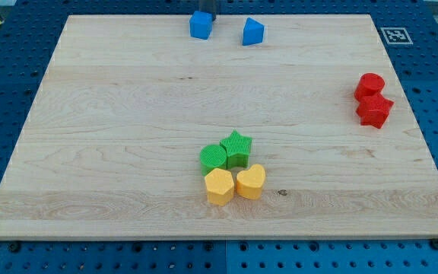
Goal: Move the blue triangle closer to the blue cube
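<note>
Worktop (128, 137): pale wood with fine grain lines running across it, set on a deep blue perforated base (6, 46). At 12 o'clock, blue cube (201, 25) and blue triangle (253, 32), the same bright blue. At 3 o'clock, red cylinder (370, 84) and red star (374, 110), uniform red. At 6 o'clock, green cylinder (214, 157) and green star (237, 148), ribbed; yellow hexagon (219, 186) and yellow heart (251, 182), warm yellow. Black-and-white marker tag (395, 35) at 2 o'clock.

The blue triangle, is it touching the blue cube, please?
No, the blue triangle sits apart from the blue cube, with bare board between them.
</note>
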Tool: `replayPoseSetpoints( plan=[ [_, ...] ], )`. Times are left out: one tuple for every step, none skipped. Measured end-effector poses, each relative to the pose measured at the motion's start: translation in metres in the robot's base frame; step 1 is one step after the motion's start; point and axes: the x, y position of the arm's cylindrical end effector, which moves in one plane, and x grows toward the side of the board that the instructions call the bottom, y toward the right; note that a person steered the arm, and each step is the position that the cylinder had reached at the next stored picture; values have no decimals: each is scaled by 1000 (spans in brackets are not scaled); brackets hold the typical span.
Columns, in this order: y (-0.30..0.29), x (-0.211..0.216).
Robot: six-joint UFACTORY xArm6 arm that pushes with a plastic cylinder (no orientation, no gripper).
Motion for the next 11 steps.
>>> replayPoseSetpoints(
  plan=[
    [-4,15],
    [-4,41],
    [-9,56],
    [10,45],
    [35,17],
    [64,0],
    [114,3],
    [117,24],
    [73,25],
    [68,35],
    [68,40]
  ],
)
